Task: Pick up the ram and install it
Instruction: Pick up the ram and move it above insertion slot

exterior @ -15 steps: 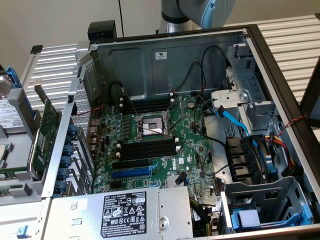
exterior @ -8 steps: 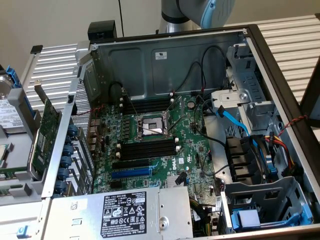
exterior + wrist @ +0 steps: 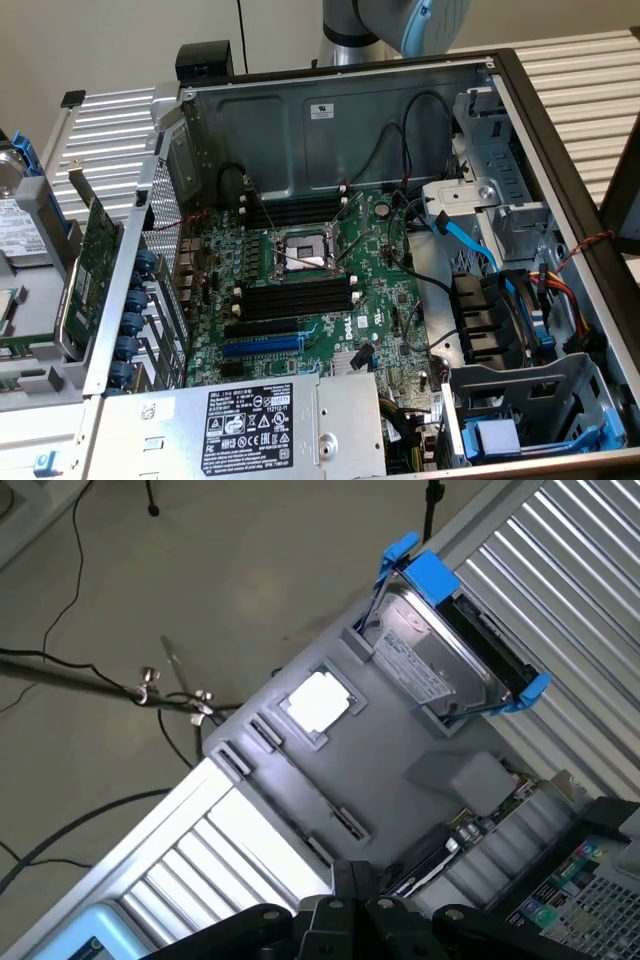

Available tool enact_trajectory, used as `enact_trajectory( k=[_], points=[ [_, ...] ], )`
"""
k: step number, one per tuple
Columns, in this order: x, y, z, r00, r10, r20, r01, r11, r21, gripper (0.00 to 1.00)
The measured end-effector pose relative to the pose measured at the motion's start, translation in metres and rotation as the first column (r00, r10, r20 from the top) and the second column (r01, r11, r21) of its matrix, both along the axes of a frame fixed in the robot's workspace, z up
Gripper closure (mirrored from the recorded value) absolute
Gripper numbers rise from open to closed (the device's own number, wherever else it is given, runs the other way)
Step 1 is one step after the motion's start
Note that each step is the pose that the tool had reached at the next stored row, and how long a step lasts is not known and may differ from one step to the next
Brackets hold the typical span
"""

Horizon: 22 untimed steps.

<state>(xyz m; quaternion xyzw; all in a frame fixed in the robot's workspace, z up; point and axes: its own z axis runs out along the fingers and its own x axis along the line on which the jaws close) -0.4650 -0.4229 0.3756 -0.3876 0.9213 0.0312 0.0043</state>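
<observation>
My gripper (image 3: 352, 878) hangs above the grey parts tray (image 3: 400, 750), beside the computer case, with its black fingers pressed together and nothing between them. A thin green strip (image 3: 20, 341) lies in that tray at the exterior view's left edge; I cannot tell whether it is the ram. In the open case, the motherboard (image 3: 330, 320) carries two banks of black memory slots, one (image 3: 295, 212) behind the processor socket (image 3: 300, 255) and one (image 3: 295, 296) in front of it. Part of the arm (image 3: 400, 25) shows behind the case.
The tray also holds a hard drive in a blue caddy (image 3: 450, 650) and a square silver chip (image 3: 318, 702). A wider green expansion card (image 3: 95, 255) stands in the tray, to the left of the case. Cables, a power supply (image 3: 250, 425) and drive cages (image 3: 520, 400) crowd the case.
</observation>
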Motion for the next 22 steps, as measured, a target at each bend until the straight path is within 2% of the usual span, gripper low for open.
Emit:
enact_trajectory(
  k=[5, 8, 11, 14, 17, 20, 22],
  points=[
    [0.0000, 0.0000, 0.0000, 0.9959, 0.090, 0.0000, -0.090, 0.9959, -0.0006, 0.90],
    [0.0000, 0.0000, -0.0001, 0.9894, 0.145, 0.0000, -0.145, 0.9894, -0.0007, 0.90],
    [0.0000, 0.0000, -0.0001, 0.9801, 0.198, -0.0001, -0.198, 0.9801, -0.0010, 0.90],
    [0.0000, 0.0000, 0.0000, 0.9676, 0.252, -0.0002, -0.252, 0.9676, -0.0013, 0.90],
    [0.0000, -0.0001, 0.0000, 0.9524, 0.305, -0.0003, -0.305, 0.9524, -0.0016, 0.90],
    [0.0000, 0.0000, 0.0000, 0.9347, 0.355, -0.0009, -0.355, 0.9347, -0.0034, 0.90],
    [0.0000, 0.0000, 0.0000, 0.9218, 0.388, -0.0023, -0.388, 0.9218, -0.0075, 0.90]
  ],
)
